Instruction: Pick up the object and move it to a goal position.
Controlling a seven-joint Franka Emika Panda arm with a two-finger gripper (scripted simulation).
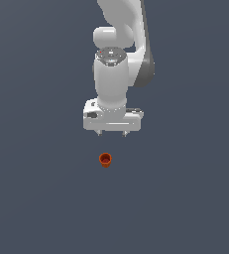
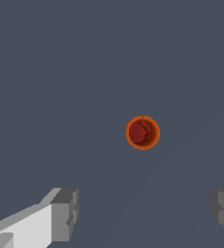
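The dark grey-blue surface [image 1: 36,198] runs past every border of the exterior view with no rim in sight; the ground on all sides of the object [image 1: 105,159] lies bare. The object, a tiny orange-red cup with a darker hollow, stands upright with its mouth up, near the middle of the exterior view and apart from the arm; in the wrist view it shows from above as an orange ring around a red-brown inside [image 2: 142,132].

The gripper [image 1: 113,133] hangs from the white arm [image 1: 113,74], pointing down, above the object and a little toward the exterior view's right of it; a clear gap lies between its short dark fingertips [image 1: 125,133] and the cup's rim. The jaws stand wide apart and released, grasping nothing and touching nothing; in the wrist view one grey finger pad [image 2: 65,213] and the other at the far border stand well apart, and the cup sits beyond them rather than between them.

Nothing else stands near the cup or between it and the jaws.
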